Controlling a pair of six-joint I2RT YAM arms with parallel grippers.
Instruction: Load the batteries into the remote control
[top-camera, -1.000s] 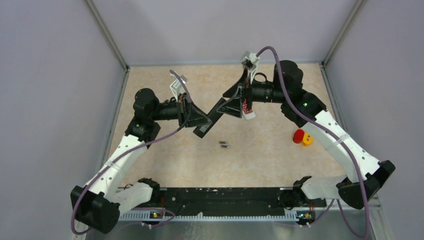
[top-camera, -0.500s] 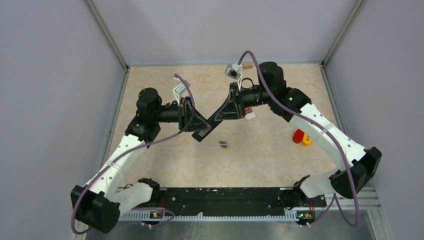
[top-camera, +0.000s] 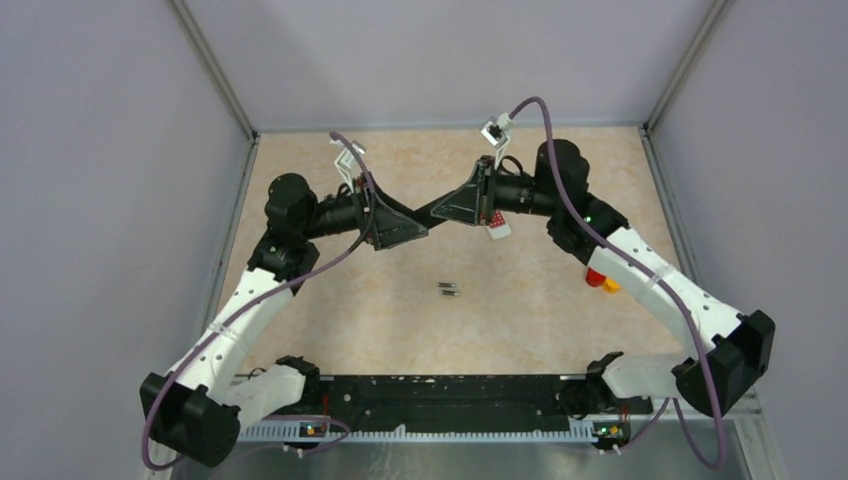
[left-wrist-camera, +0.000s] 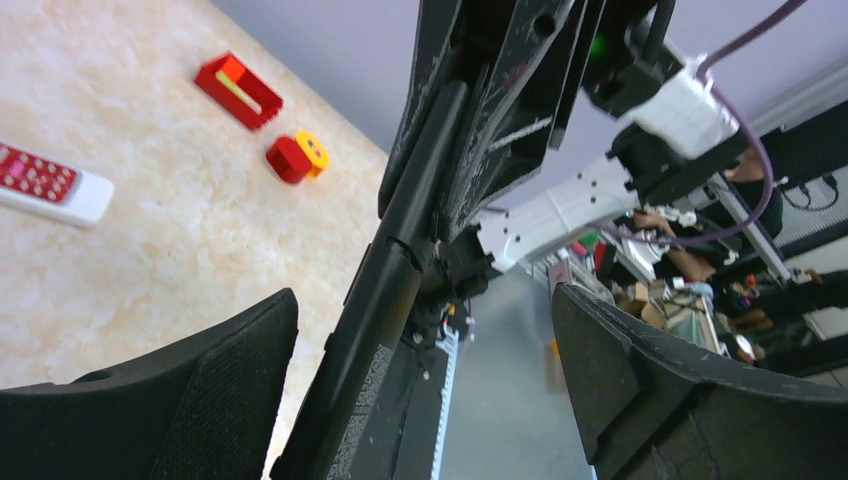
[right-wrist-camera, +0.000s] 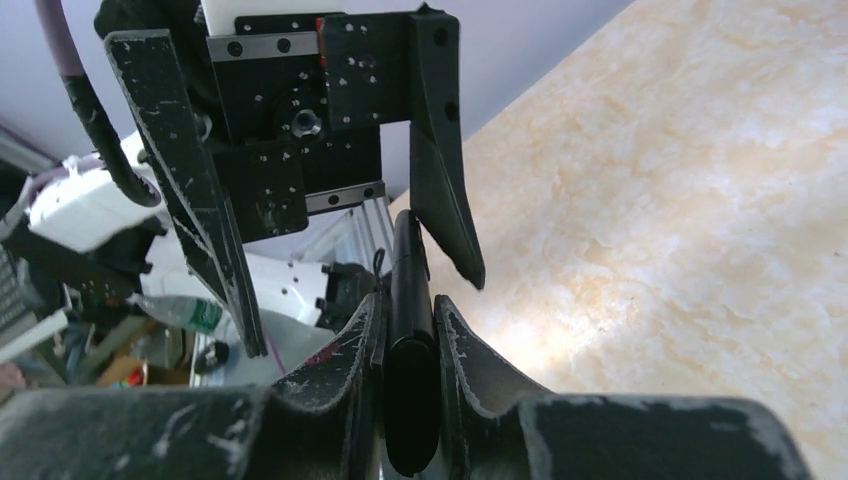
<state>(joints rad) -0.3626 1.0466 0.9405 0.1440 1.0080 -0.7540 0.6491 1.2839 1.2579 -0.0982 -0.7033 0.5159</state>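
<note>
- Right tool (right-wrist-camera: 408, 305) is closed tight on a slim black remote (left-wrist-camera: 385, 285); its two fingers pinch one end of it.
- The black remote is held up off the surface (top-camera: 350, 320), in the gap between the two arms, a bit behind the middle in the top view.
- Left tool (left-wrist-camera: 422, 300) is wide open, with one finger (left-wrist-camera: 215, 385) on each side of the remote's other end. There's a gap on both sides and no contact that I can see.
- The right wrist view shows the same thing: the left tool faces in with its fingers spread and the remote pointing in between them.
- Batteries (top-camera: 449, 288): two tiny dark cylinders are visible, lying side by side on the surface. They sit nearer the arm bases than the tools do, roughly under the held remote in the top view and well apart from both tools.
- Whether the black remote's battery bay is open I can't tell; it is too dark.
- A white remote with red keys (top-camera: 497, 226) lies flat on the surface just beside the right tool.
- A red and yellow block (top-camera: 603, 280) is on the right side of the surface, partly hidden by the right arm.
- A small red open box (left-wrist-camera: 238, 90) shows only in the left wrist view, on the surface near the block.
</note>
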